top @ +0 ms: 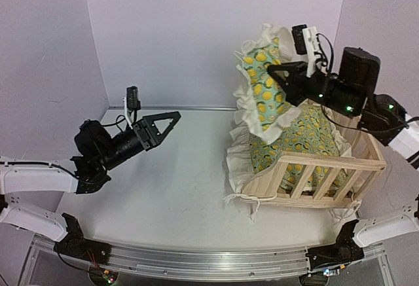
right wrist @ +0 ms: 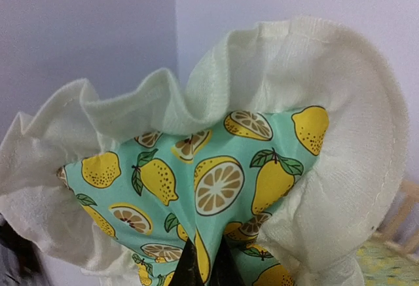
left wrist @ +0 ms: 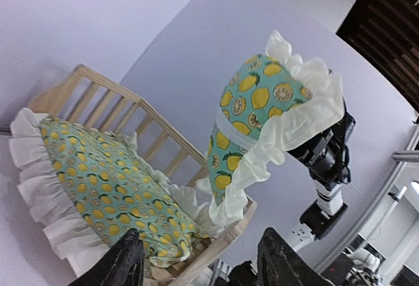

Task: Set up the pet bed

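Observation:
The pale pine pet bed frame (top: 327,171) stands at the right of the table, with the lemon-patterned ruffled cushion (top: 308,139) lying in it. My right gripper (top: 283,82) is shut on the small matching pillow (top: 262,83) and holds it in the air above the bed's left end. In the right wrist view the pillow (right wrist: 216,181) fills the frame, pinched between the fingertips (right wrist: 190,269). My left gripper (top: 171,121) is open and empty, raised above the table's left half. The left wrist view shows the frame (left wrist: 157,125), the cushion (left wrist: 105,188) and the hanging pillow (left wrist: 262,116).
The white table (top: 170,194) is ringed by pale purple walls. A cream tie cord (top: 245,201) trails from the bed's near left corner. The metal rail (top: 209,260) with both arm bases runs along the near edge.

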`<state>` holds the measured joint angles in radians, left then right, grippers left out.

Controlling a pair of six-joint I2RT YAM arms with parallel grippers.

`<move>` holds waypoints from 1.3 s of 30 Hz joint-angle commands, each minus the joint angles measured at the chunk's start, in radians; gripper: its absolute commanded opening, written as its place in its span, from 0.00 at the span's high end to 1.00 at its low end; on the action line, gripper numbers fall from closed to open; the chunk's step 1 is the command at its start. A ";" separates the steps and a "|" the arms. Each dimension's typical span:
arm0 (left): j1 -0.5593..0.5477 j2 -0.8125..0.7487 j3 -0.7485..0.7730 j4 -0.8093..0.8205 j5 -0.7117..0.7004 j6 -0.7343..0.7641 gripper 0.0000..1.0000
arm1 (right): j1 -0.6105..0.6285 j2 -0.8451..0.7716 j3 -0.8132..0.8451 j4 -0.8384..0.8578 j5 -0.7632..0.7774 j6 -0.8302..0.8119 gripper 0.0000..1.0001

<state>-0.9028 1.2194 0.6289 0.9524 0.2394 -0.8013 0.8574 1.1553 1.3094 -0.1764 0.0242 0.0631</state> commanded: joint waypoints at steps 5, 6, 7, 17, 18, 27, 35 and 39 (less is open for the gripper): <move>0.011 -0.284 -0.086 -0.320 -0.259 0.301 0.39 | -0.094 -0.044 0.207 -0.755 0.384 -0.609 1.00; 0.010 -0.287 -0.087 -0.329 -0.264 0.308 0.39 | -0.112 -0.035 0.226 -0.813 0.370 -0.615 1.00; 0.011 -0.287 -0.086 -0.335 -0.263 0.312 0.39 | -0.125 -0.035 0.226 -0.843 0.358 -0.631 1.00; 0.012 -0.288 -0.074 -0.342 -0.175 0.298 0.40 | -0.205 0.111 0.143 -1.043 0.188 -0.737 1.00; 0.011 -0.298 -0.079 -0.342 -0.174 0.294 0.40 | -0.205 0.122 0.130 -1.040 0.157 -0.744 1.00; 0.012 -0.393 -0.139 -0.342 -0.190 0.298 0.39 | -0.205 0.176 0.049 -1.105 -0.016 -0.664 1.00; 0.011 -0.398 -0.139 -0.344 -0.193 0.296 0.38 | -0.227 0.147 -0.139 -0.936 0.018 -0.657 0.90; 0.012 -0.387 -0.128 -0.343 -0.180 0.280 0.38 | -0.236 0.151 -0.145 -0.864 0.049 -0.640 0.75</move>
<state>-0.8955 0.8303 0.4816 0.5751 0.0498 -0.5217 0.6239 1.3392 1.1713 -1.0996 0.0719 -0.6090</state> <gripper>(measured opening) 0.615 0.196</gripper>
